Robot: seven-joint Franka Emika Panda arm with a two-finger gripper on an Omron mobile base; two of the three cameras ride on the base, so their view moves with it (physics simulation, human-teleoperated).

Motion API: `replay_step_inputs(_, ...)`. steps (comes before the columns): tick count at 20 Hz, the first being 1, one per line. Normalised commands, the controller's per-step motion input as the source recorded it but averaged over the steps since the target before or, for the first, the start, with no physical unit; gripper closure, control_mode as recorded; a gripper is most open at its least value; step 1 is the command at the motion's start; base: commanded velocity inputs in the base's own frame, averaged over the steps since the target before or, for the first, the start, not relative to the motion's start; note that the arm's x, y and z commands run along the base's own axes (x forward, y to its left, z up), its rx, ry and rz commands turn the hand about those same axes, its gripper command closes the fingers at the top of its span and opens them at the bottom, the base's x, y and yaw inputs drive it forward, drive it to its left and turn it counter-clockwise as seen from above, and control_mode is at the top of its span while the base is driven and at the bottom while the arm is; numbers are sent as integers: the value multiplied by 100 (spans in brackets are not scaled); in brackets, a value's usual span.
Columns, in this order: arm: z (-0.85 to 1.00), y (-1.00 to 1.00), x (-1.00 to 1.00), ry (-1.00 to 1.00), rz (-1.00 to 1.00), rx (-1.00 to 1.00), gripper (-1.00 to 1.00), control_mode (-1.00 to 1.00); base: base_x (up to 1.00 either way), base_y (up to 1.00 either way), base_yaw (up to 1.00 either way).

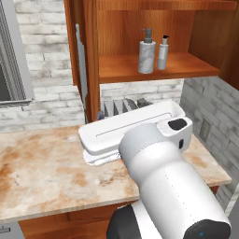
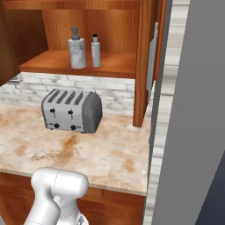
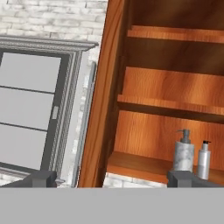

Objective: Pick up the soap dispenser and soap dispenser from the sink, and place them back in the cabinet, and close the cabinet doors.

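Both soap dispensers stand side by side on the lower shelf of the open cabinet: the wider marbled one and the slim white one with a black top. The left cabinet door stands swung out, edge-on, with its silver bar handle. The right door is also open. My gripper is open, fingertips wide apart and empty, facing the left door's edge from a distance, above the counter. The sink is out of view.
A grey toaster sits on the marble counter under the cabinet, half hidden behind my hand in the left base view. A window is in the brick wall left of the cabinet. A tall grey panel bounds the right.
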Motion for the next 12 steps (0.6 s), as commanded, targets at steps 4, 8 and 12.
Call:
replay_step_inputs(4,-6,27,0,0,0,0,-100,-100,0,0,0)
replay_step_inputs(8,-4,22,0,0,0,0,-100,-100,0,0,0)
replay_step_inputs(12,-5,17,0,0,0,0,-100,-100,0,0,0)
